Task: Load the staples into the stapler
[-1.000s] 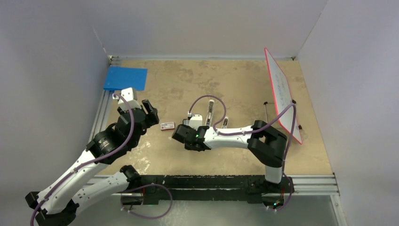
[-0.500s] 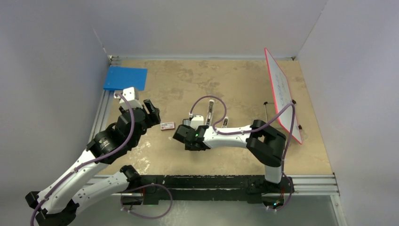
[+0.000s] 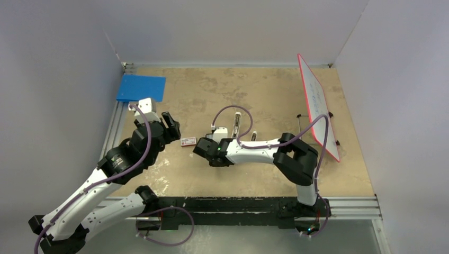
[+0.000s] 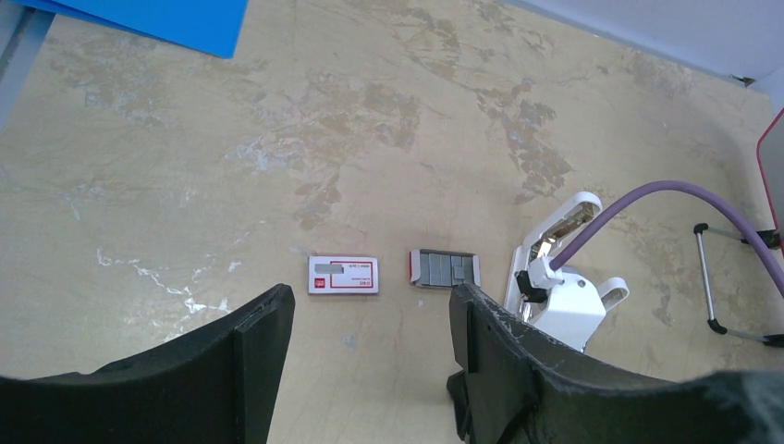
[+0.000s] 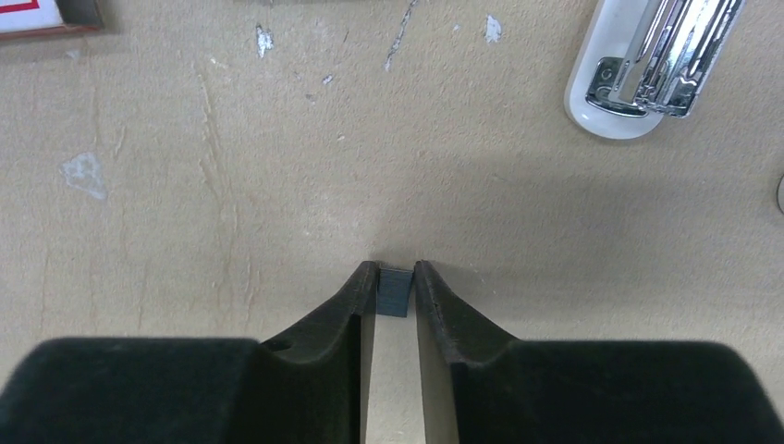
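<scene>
Mottled tan table [image 3: 254,90], walled in grey. The stapler [image 5: 647,65] is open on it with its chrome channel exposed, and serves as reference. The staples [image 4: 445,268] lie flat to the left of the stapler. A red-and-white box [image 4: 343,275] sits beside them, farther from the stapler.

Right claw [image 5: 396,276]: closed on a small grey block [image 5: 395,294], pinched at the fingertips, left of the stapler and on its near side. The block is judged to be a section of the staples. Whether it is clear of the table cannot be told.

Left claw [image 4: 370,305]: jaws apart, holding nothing, hovering farther left of the stapler than the box.

Step in hand, by judgement: pickup made, transfer to the stapler not begun. The next move calls for carrying the block to the channel, turning it in line with the channel, and releasing it low.

Against one second ago: the right claw has shifted slightly away from the stapler, toward the box, with its arm reaching further. Box and stapler are unmoved.
</scene>
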Robot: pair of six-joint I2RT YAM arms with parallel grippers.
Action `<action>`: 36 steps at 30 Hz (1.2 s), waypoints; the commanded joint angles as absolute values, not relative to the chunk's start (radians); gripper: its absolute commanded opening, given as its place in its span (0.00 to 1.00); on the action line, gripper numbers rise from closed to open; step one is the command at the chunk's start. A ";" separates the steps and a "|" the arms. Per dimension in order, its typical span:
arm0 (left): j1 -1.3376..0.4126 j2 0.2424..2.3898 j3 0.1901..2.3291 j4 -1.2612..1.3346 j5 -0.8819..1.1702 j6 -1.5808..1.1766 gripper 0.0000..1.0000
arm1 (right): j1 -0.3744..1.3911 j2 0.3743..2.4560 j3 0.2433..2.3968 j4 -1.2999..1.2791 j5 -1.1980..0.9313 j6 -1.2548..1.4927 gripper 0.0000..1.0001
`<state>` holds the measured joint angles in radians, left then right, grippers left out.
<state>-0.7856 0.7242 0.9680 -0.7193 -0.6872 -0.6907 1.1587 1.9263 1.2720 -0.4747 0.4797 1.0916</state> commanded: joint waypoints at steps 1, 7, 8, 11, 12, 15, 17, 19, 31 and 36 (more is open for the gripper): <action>-0.781 0.720 0.965 -0.678 -0.685 -0.675 0.63 | 1.154 1.977 1.299 -0.537 0.505 1.102 0.23; -0.779 0.729 0.965 -0.676 -0.681 -0.667 0.63 | 1.153 1.983 1.313 -0.553 0.498 1.101 0.18; -0.779 0.730 0.964 -0.676 -0.680 -0.668 0.63 | 1.154 1.981 1.313 -0.556 0.498 1.105 0.17; -0.779 0.730 0.963 -0.673 -0.676 -0.667 0.63 | 1.154 1.963 1.317 -0.575 0.524 1.124 0.16; -0.778 0.732 0.963 -0.672 -0.675 -0.667 0.63 | 1.154 1.952 1.318 -0.579 0.539 1.134 0.16; -0.778 0.736 0.964 -0.668 -0.663 -0.659 0.63 | 1.147 1.916 1.317 -0.584 0.588 1.160 0.17; -0.778 0.738 0.965 -0.666 -0.661 -0.655 0.62 | 1.137 1.881 1.309 -0.580 0.616 1.173 0.17; -0.778 0.741 0.965 -0.666 -0.659 -0.652 0.62 | 1.119 1.838 1.299 -0.584 0.646 1.185 0.17; -0.776 0.747 0.962 -0.652 -0.636 -0.644 0.62 | 0.961 1.743 1.256 -0.572 0.770 1.196 0.17; -0.776 0.757 0.963 -0.650 -0.628 -0.641 0.62 | 0.949 1.793 1.269 -0.567 0.782 1.194 0.17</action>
